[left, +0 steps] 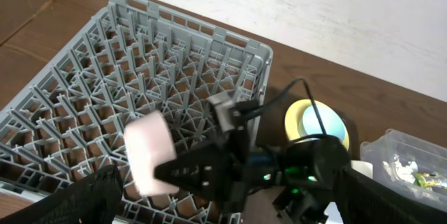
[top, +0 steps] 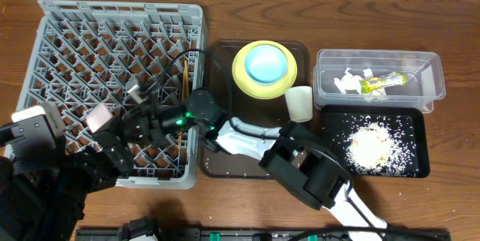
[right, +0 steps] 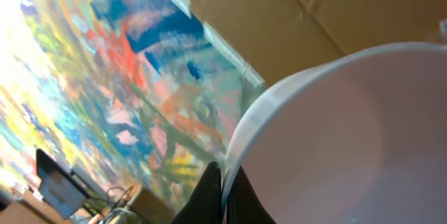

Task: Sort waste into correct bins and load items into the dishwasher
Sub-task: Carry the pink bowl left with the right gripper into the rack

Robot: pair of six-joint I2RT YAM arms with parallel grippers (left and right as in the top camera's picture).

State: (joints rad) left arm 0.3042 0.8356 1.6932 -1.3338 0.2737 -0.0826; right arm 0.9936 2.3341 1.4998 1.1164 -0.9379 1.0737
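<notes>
loading step: white shallow round bowl (right: 335, 140) going into the large square grey plastic lattice dish rack (top: 112, 38). my right gripper (right: 225, 182) is pinched tight on its rim, bowl over the rack, left of overhead frame. next: lower between pegs, release. my left gripper (left: 241, 203) spread wide, empty

A brown wooden table (top: 225, 16) with visible grain fills the overhead view from edge to edge. In the left wrist view, an off-white wall (left: 335, 15) is seen across the upper right of the frame, directly behind the table's far edge. In the right wrist view, a brightly painted panel (right: 105, 98) — reds, blues, yellows — occupies the left half and is washed out by strong light at the upper left. Brown cardboard-like sheeting (right: 293, 15) is seen at the upper right.
</notes>
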